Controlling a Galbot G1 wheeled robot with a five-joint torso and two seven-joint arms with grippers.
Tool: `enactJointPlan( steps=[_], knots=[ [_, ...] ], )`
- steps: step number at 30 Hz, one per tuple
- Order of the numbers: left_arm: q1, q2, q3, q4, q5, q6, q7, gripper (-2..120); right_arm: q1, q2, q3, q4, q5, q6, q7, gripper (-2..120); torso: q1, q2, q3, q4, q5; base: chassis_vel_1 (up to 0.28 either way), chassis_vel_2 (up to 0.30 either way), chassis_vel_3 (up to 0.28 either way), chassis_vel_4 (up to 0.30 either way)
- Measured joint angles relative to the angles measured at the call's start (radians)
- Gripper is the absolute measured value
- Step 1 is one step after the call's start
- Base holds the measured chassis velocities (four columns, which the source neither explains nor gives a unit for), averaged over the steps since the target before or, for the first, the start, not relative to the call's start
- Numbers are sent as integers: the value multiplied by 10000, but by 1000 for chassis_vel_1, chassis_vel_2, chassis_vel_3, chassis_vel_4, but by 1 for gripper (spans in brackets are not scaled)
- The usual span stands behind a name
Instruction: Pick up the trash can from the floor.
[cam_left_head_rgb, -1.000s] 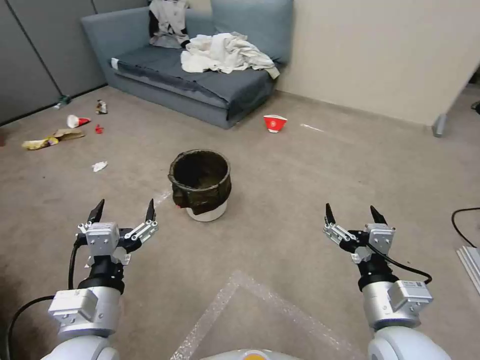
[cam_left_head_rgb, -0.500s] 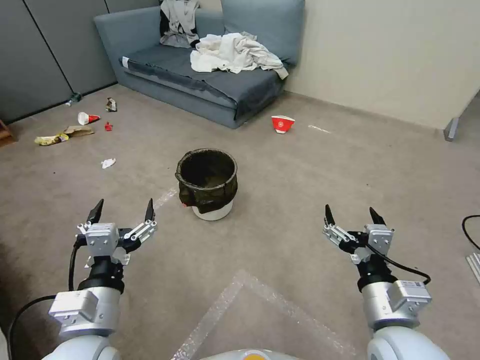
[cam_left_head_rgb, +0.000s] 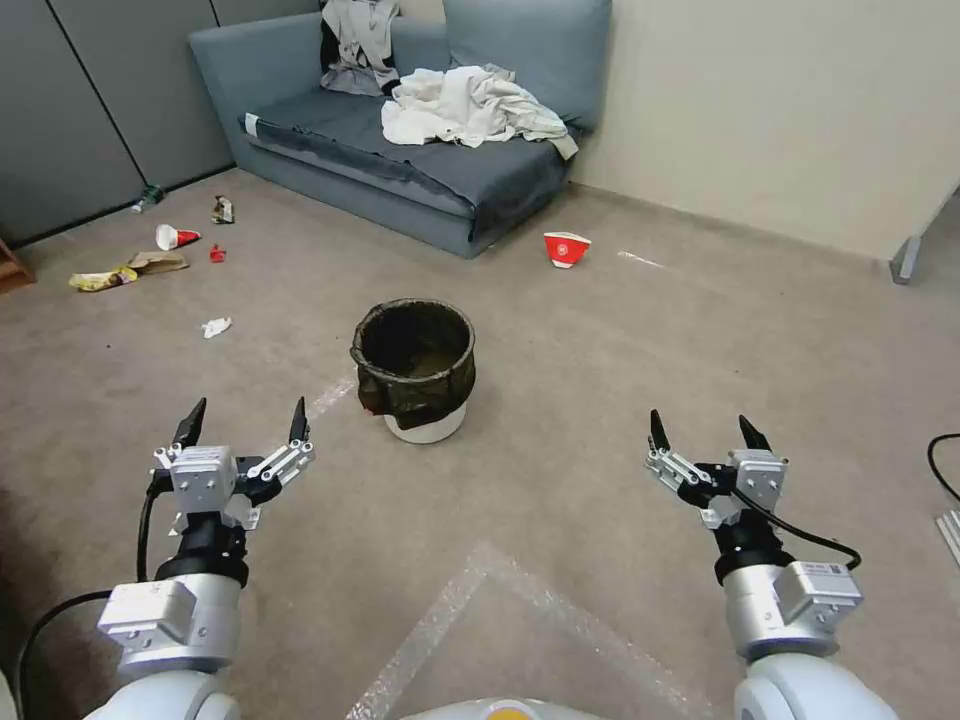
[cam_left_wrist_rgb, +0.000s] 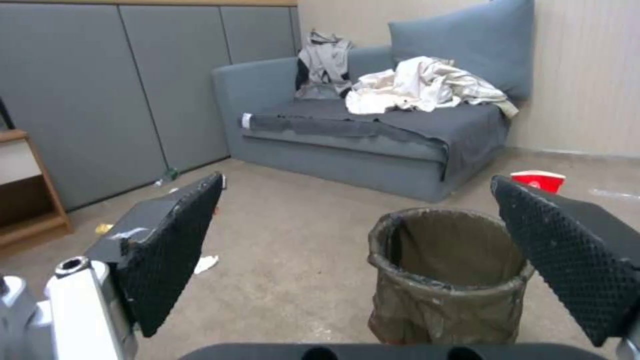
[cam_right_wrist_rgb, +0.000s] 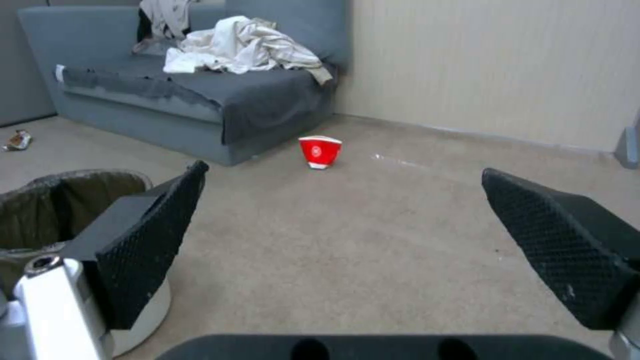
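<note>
Trash can (cam_left_head_rgb: 413, 368) sits upright on the carpet (cam_left_head_rgb: 620, 380), ahead of both claws and a bit nearer the left gripper (cam_left_head_rgb: 246, 420); right gripper (cam_left_head_rgb: 703, 430) also spread wide, both empty; that loose bag liner could slip off if pinched alone.

A matt, short-pile carpet covers the floor (cam_left_head_rgb: 620, 370), crossed by faint strips of clear, slightly shiny tape (cam_left_head_rgb: 560, 600). The trash can (cam_left_head_rgb: 414, 368) shows smooth white plastic at its base beneath a thin, crinkled dark plastic bag (cam_left_head_rgb: 420, 390) folded over the rim. The pads (cam_left_wrist_rgb: 177, 250) of the left gripper (cam_left_head_rgb: 244, 420) carry a dimpled black rubbery texture on brushed metal mounts. Rumpled cloth (cam_left_head_rgb: 470, 105) lies on the woven-fabric sofa (cam_left_head_rgb: 400, 170).
</note>
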Motion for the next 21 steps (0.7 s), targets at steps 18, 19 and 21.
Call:
enactJointPlan(
  steps=[18,19,21],
  knots=[
    [17,-27,22,27,46,-6,-9,100,-48,-11,32,-77,61,201,5,100,0,0,1,-1,0,-134,141,133,-134],
    [15,-28,22,35,45,-6,-11,100,-48,-12,30,-78,62,202,5,100,0,0,1,0,1,-180,170,155,-156],
    [-12,-28,22,69,43,-6,-22,100,-43,-14,28,-83,62,204,5,100,0,0,1,-1,-1,-158,165,165,-140]
  ],
)
